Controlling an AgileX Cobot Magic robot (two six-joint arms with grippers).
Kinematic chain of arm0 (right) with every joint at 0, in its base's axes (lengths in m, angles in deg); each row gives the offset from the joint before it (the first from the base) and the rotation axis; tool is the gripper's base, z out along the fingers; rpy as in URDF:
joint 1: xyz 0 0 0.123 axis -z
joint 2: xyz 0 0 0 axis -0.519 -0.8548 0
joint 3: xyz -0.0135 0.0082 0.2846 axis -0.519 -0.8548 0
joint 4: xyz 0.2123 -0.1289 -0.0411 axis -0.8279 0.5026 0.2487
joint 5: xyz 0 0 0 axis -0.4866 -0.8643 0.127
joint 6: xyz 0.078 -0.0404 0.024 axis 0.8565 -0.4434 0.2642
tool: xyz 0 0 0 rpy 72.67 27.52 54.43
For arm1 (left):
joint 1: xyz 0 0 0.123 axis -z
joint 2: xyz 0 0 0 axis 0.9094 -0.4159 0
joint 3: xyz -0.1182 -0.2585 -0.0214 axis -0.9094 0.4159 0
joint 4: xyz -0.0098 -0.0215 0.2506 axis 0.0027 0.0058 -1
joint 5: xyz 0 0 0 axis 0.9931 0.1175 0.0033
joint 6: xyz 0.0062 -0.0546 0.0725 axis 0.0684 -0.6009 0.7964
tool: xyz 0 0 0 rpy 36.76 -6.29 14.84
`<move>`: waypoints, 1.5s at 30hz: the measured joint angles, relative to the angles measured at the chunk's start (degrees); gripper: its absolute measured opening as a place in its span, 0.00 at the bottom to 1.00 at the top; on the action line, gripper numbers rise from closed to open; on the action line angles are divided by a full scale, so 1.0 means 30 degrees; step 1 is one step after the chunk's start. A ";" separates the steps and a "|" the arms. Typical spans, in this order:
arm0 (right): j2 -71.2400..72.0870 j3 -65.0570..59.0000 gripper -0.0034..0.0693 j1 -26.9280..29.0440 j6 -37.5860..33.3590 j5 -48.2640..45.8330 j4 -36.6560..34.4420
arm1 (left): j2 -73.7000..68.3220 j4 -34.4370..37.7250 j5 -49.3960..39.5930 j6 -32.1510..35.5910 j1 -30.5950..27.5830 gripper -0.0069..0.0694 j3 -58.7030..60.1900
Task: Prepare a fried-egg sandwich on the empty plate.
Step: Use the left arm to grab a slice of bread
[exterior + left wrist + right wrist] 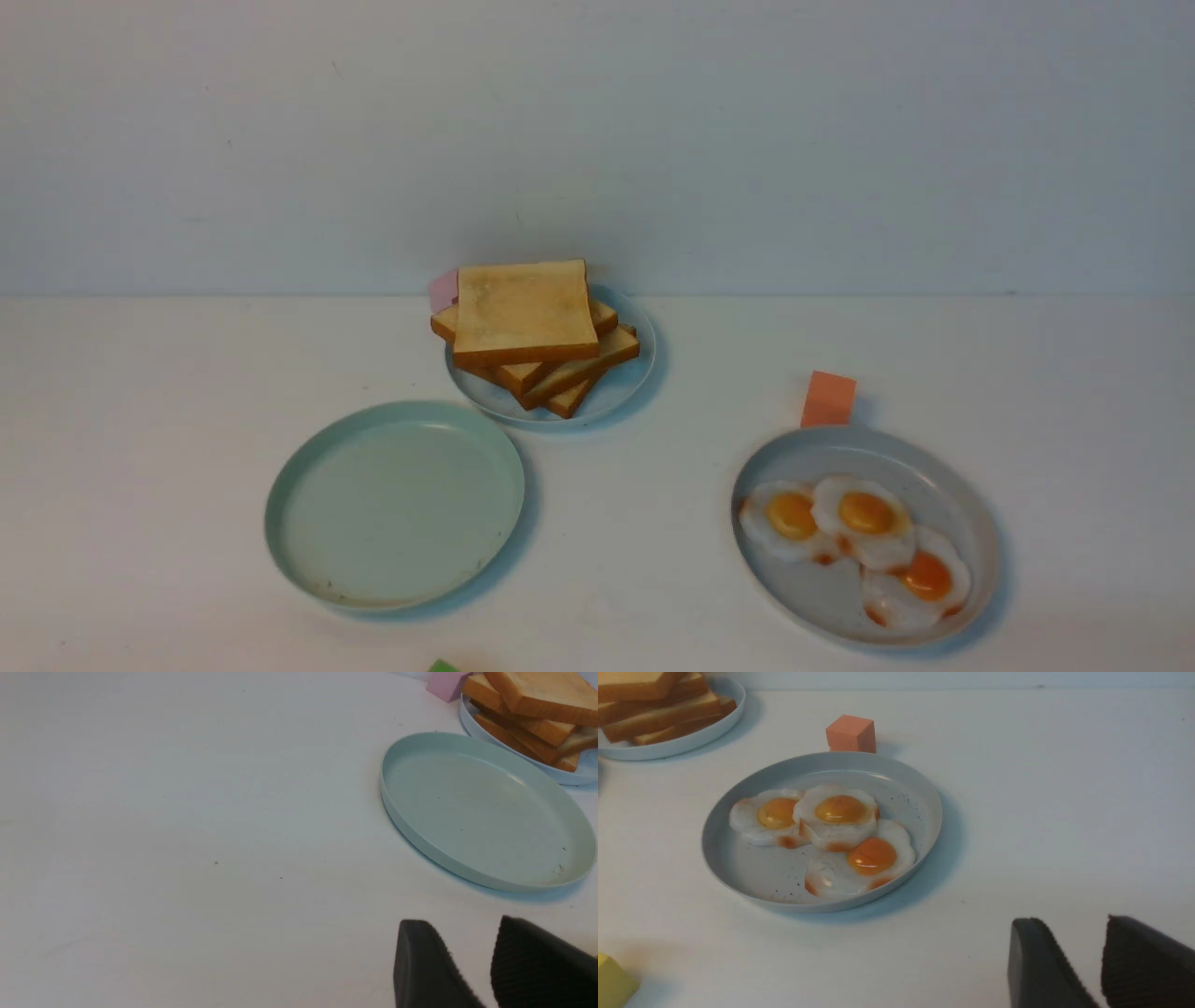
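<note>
- I see a plain white matte tabletop (187, 467).
- A round pale mint-green plate (274, 511) sits on it, left of centre.
- Just behind that is a smaller round pale-blue plate (618, 392), with a small pink block (442, 289) at its far-left edge.
- Well to the right is a greyish-blue speckled plate (980, 537), with an orange block (829, 399) just behind it.
- My right wrist camera catches a yellow block (612, 982).

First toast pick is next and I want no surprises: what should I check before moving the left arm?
1. Mint plate bare: ok.
2. Toast stack uncovered on top: ok.
3. Left gripper open, nothing held: ok.
4. Right gripper open, nothing held: ok.
5. Eggs lying apart: not ok, they overlap.
6. Pink block clear of the stack: cannot tell.
</note>
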 joint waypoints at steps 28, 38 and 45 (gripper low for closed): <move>0.0000 0.0000 0.38 0.0000 0.0000 0.0000 0.0000 | 0.0000 1.0848 0.7818 -0.4792 0.0000 0.39 -0.0022; 0.0000 0.0000 0.38 0.0000 0.0000 0.0000 0.0000 | -0.6441 0.8730 -0.0636 0.1659 0.0800 0.07 -0.7975; 0.0000 -0.0170 0.38 0.0000 0.1817 0.2012 -0.3554 | -1.2425 0.8480 -0.4897 0.7007 0.4831 0.07 -1.2603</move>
